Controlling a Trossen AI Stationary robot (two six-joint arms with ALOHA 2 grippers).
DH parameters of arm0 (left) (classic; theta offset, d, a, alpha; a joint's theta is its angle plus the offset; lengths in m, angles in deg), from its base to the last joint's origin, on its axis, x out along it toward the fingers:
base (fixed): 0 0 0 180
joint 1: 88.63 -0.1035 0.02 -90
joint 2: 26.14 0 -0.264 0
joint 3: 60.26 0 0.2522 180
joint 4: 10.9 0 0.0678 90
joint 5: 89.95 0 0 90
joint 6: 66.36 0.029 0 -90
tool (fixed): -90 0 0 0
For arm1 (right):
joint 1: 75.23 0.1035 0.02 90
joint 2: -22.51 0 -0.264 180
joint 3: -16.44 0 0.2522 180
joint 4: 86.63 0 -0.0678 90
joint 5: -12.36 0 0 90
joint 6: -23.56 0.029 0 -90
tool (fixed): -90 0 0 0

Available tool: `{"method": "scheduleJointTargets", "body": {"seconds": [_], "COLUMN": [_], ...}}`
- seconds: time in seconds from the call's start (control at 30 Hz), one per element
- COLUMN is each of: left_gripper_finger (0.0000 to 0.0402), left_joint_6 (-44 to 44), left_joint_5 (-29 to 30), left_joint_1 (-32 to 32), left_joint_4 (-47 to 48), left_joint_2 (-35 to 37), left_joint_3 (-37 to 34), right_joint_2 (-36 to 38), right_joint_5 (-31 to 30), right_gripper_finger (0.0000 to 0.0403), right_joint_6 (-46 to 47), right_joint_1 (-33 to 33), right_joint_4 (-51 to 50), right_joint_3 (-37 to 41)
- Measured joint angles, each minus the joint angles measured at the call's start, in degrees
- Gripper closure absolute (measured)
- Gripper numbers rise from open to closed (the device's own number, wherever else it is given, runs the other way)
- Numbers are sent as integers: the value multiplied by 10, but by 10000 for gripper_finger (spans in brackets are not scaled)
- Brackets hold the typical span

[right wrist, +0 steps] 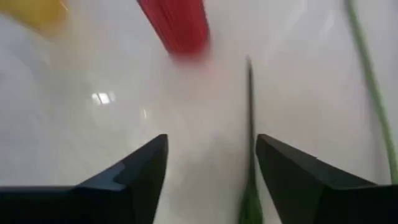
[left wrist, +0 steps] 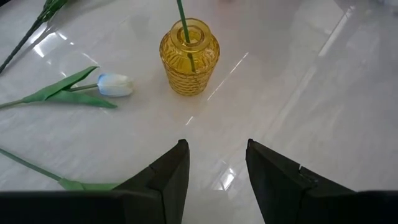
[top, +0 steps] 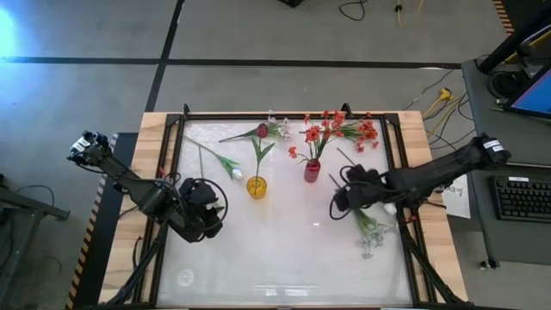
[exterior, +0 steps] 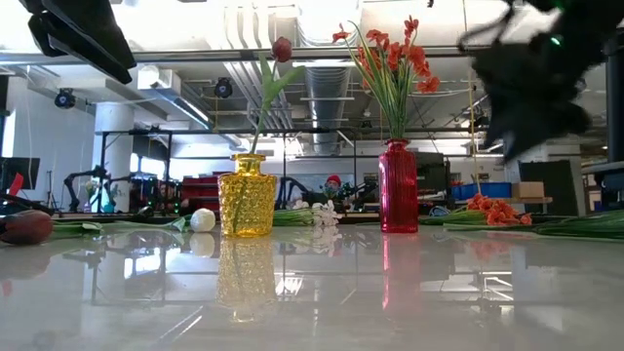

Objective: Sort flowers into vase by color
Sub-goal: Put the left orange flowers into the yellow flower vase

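Right gripper (right wrist: 211, 180) released, empty, nr red vase (top: 312, 170); left gripper (left wrist: 214, 177) parted, empty.

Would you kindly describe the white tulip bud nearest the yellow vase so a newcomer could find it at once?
Start at the yellow vase near the table's middle, which holds one dark red tulip. Lying flat on the table just to its left is the white tulip bud, its green stem running away from the vase. It is the white bud lying nearest that vase.

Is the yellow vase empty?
No, the yellow vase has a green flower stem standing in its mouth, seen plainly from the left wrist view.
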Motion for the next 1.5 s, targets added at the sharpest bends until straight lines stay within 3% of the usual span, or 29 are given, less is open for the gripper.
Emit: {"method": "scheduleJointTargets", "body": {"seconds": [0.17,0.33,0.73,0.9,1.3,1.5], "left_gripper_finger": [256,256,256,256,256,256], "left_joint_6": [0,0,10,11,16,16], "left_joint_5": [0,6,10,10,14,14], "left_joint_1": [0,0,0,0,0,0], "left_joint_4": [0,-1,-2,-2,-1,-2], "left_joint_2": [0,0,0,0,0,0], "left_joint_3": [0,0,0,0,0,0], "right_joint_2": [-1,-17,-96,-98,-98,-95], "right_joint_5": [-95,-116,-119,-137,-133,-131], "right_gripper_finger": [113,88,110,157,343,388], "right_joint_6": [-171,-294,-413,-426,-430,-434], "right_joint_1": [-27,-55,-118,-124,-126,-124], "right_joint_4": [141,265,433,454,451,451], "right_joint_3": [-12,-11,-10,-10,-10,-11]}}
